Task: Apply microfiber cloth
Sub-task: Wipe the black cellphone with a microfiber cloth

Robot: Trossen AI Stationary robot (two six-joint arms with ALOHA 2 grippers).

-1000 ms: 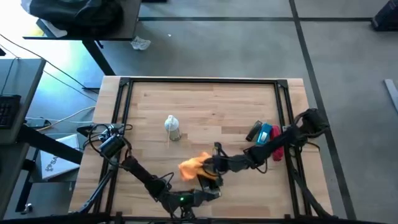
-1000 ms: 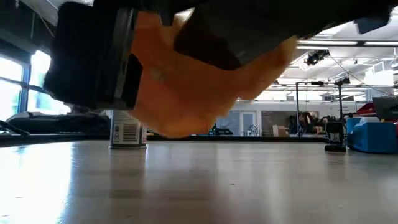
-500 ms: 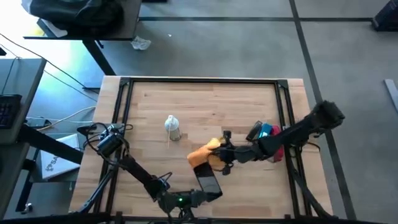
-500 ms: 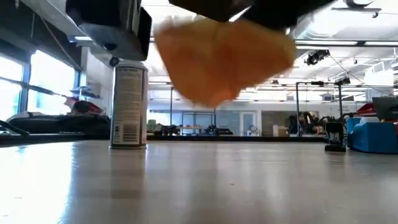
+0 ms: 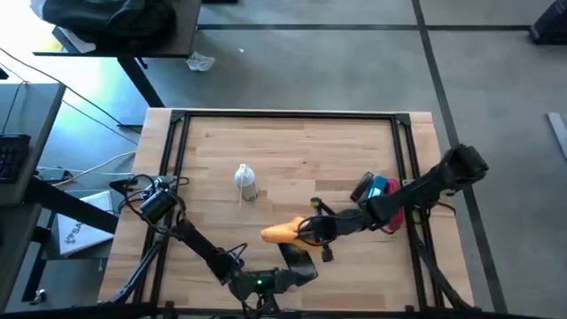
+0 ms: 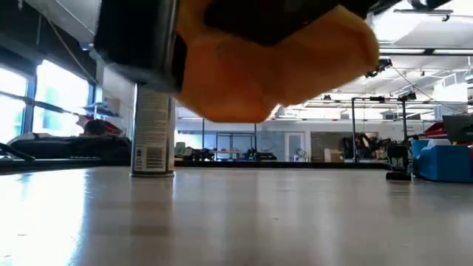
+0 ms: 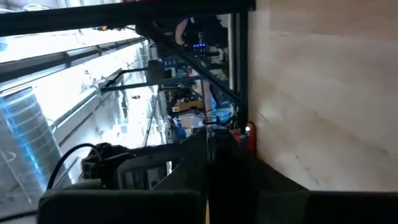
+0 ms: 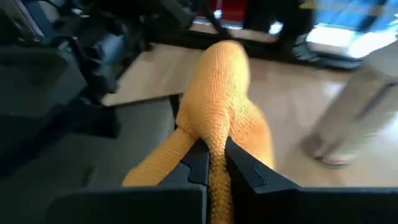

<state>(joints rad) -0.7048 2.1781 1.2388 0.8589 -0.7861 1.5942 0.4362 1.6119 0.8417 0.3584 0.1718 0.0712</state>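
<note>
Microfiber cloth (image 5: pixel 280 233), orange knit, bunched, pinched in closed right tool (image 5: pixel 304 232) above black phone (image 5: pixel 298 260), wooden surface (image 5: pixel 292 159).

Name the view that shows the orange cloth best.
The right wrist view: the microfiber cloth fills it, pinched in the right tool. The high view shows a small orange patch, the low view its underside, the left wrist view nothing.

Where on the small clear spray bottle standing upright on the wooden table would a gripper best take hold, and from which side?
Best around the middle of the small clear spray bottle, fingers level, one on each side. It stands upright with straight round walls and a narrower top, so a side grip looks steadier than one from above. Come from the left arm's side: the right gripper, shut on the bright orange microfiber cloth, is occupied.
</note>
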